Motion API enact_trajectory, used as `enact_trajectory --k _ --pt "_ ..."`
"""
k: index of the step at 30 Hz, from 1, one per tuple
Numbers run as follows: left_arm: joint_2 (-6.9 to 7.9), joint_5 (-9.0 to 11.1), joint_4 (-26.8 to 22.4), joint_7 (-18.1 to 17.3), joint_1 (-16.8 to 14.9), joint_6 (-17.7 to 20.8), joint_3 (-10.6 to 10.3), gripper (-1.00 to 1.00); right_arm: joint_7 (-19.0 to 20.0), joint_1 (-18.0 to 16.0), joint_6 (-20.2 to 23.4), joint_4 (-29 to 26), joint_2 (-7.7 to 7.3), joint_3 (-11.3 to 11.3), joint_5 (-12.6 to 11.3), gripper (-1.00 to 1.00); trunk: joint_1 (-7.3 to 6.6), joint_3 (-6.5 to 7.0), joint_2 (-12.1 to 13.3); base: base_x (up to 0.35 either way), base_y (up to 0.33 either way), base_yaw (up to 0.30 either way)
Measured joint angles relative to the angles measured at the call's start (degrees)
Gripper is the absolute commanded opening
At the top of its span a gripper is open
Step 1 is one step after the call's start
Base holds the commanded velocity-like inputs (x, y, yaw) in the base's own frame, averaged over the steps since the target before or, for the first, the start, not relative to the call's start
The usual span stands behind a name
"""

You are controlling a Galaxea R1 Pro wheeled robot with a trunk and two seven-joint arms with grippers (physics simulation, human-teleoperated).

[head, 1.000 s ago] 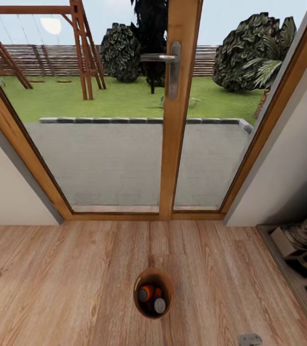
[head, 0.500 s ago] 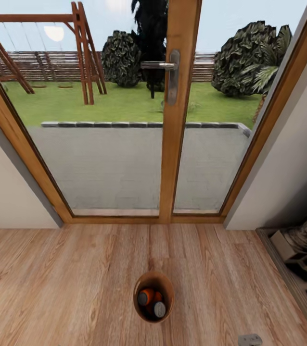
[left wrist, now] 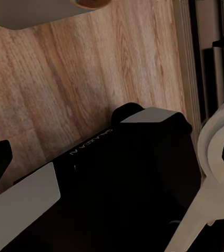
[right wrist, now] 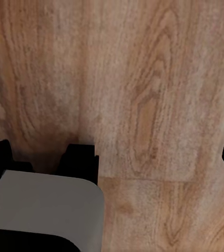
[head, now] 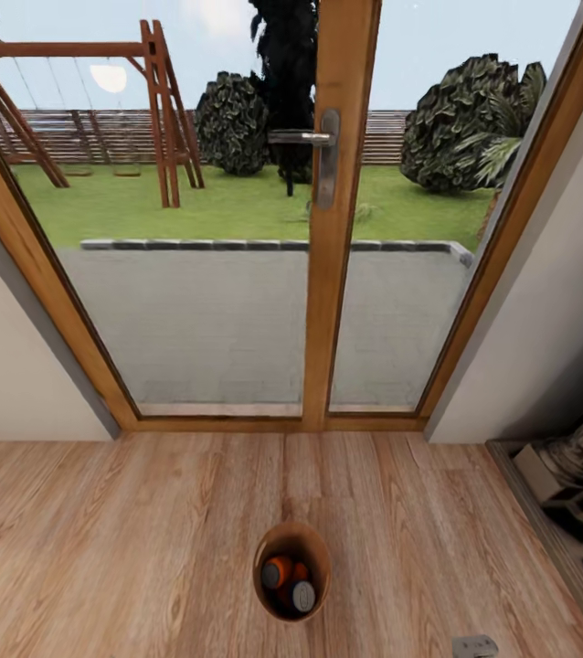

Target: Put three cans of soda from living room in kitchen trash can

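There, on the wood floor straight ahead of the robot, stood the trash can, a small round bin with a copper-brown inside, its mouth facing up. Inside it lay the soda cans, orange with grey ends; two ends showed plainly and a bit more orange peeked between them, so I took it for all three, though I could not count them for certain. They leaned at angles in the bin rather than standing straight.

Beyond the bin rose a glazed wooden door with a metal handle, and through it a garden with a swing frame. A shelf of clutter sat off to the robot's right.

Both arms hung low. The left gripper showed dark tips at the edges of its wrist view, wide apart, with nothing held between them and the robot's dark base beneath. The right gripper looked the same, jaws spread over bare floor.

By my judgement no grasp was left to make; the bin lay centred, neither arm the nearer.
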Motion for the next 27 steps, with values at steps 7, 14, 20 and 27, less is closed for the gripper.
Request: enact_trajectory --k 7,14,20,27 --pt "0.00 0.0 0.0 0.0 0.0 0.0 0.0 1.00 0.0 0.0 0.0 0.0 0.06 0.0 0.0 1.00 0.00 0.67 0.0 0.000 0.000 0.000" --pt "-0.01 0.0 0.0 0.0 0.0 0.0 0.0 1.00 0.0 0.1 0.0 0.0 0.08 0.0 0.0 1.00 0.00 1.33 0.0 0.000 0.000 -0.009" --pt "0.00 0.0 0.0 0.3 0.0 0.0 0.0 1.00 0.0 0.5 0.0 0.0 0.16 0.0 0.0 1.00 0.00 1.91 0.0 0.000 0.000 -0.048" --pt "-0.34 0.1 0.1 7.0 0.0 0.1 0.0 1.00 -0.1 0.6 0.0 0.0 0.17 0.1 0.0 1.00 0.00 2.57 0.0 0.000 0.000 -0.059"
